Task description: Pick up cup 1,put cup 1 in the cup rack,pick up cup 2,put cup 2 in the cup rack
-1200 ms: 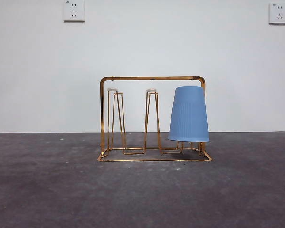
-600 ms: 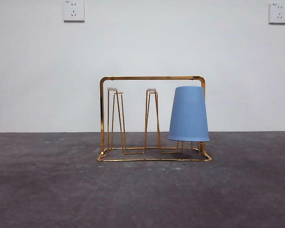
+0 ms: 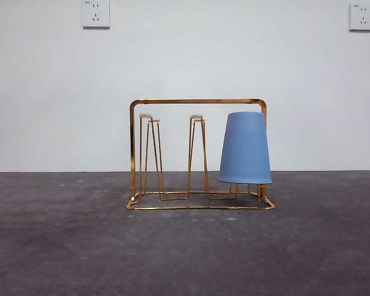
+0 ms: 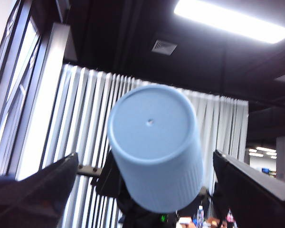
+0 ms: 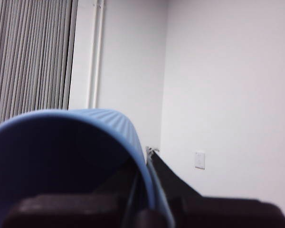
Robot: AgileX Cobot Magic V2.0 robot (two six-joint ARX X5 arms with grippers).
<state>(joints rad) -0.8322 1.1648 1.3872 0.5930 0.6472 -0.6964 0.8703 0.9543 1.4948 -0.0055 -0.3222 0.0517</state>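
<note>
The gold wire cup rack [image 3: 197, 102] stands mid-table in the front view. One ribbed blue cup [image 3: 245, 148] sits upside down over its right prong; the other two white-tipped prongs are bare. Neither arm shows in that view. A second blue cup [image 4: 154, 147] is held up in the air, its flat bottom facing the left wrist camera. My right gripper [image 5: 142, 199] is shut on this cup's wall near the rim [image 5: 85, 118], one jaw inside and one outside. My left gripper [image 4: 146, 156] is open, its jaws wide apart on either side of that cup without touching it.
The rack stands on a dark grey table [image 3: 61, 246] before a white wall with two sockets [image 3: 95, 13]. The wrist views look up at blinds [image 4: 80, 118], a ceiling light [image 4: 232, 21] and a white wall corner [image 5: 164, 71].
</note>
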